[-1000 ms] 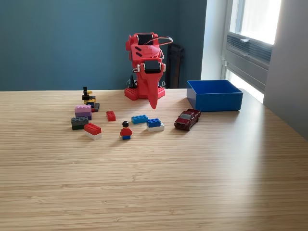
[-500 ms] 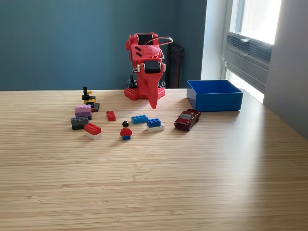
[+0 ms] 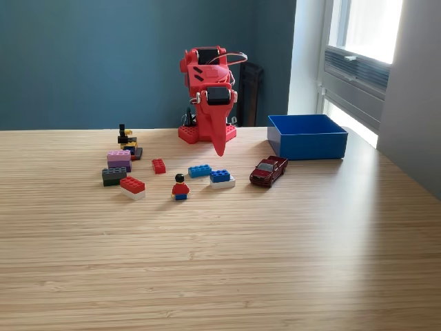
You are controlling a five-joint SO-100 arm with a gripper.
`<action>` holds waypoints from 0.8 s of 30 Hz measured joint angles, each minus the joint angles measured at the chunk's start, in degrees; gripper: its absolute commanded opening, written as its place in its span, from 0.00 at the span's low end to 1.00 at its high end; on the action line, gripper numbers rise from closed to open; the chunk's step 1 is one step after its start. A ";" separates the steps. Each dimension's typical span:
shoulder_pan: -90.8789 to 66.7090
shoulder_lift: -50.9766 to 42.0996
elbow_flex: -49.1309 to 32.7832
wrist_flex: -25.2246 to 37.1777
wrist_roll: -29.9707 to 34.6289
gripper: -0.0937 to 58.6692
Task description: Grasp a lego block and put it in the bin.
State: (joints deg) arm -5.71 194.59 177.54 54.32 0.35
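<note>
Red gripper (image 3: 220, 148) hung tip-down w/ jaws closed on nothing. I judged the nearest lego the blue block (image 3: 200, 170), just in front, lying crosswise; blue bin (image 3: 306, 145) sat off to the exterior view's right.

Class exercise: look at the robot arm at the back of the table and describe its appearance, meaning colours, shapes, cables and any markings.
The arm is almost entirely bright red plastic, blocky and angular, standing on a red base. Black rectangular blocks, probably motors, sit in its upper body. A thin pale cable loops out near the top on the exterior view's right. The tool is red too, tapering to a narrow point. No markings are legible.
</note>
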 measured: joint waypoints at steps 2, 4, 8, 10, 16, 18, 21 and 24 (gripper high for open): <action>0.00 0.00 0.00 0.00 0.00 0.00; 0.00 0.00 0.00 0.00 0.00 0.00; 0.00 0.00 0.00 0.00 0.00 0.00; 0.00 0.00 0.00 0.00 0.00 0.00; 0.00 0.00 0.00 0.00 0.00 0.00; 0.00 0.00 0.00 0.00 0.00 0.00; 0.00 0.00 0.00 0.00 -0.53 0.00; -0.62 0.00 0.00 0.00 -0.88 0.00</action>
State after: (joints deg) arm -6.33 194.59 177.54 54.32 -0.53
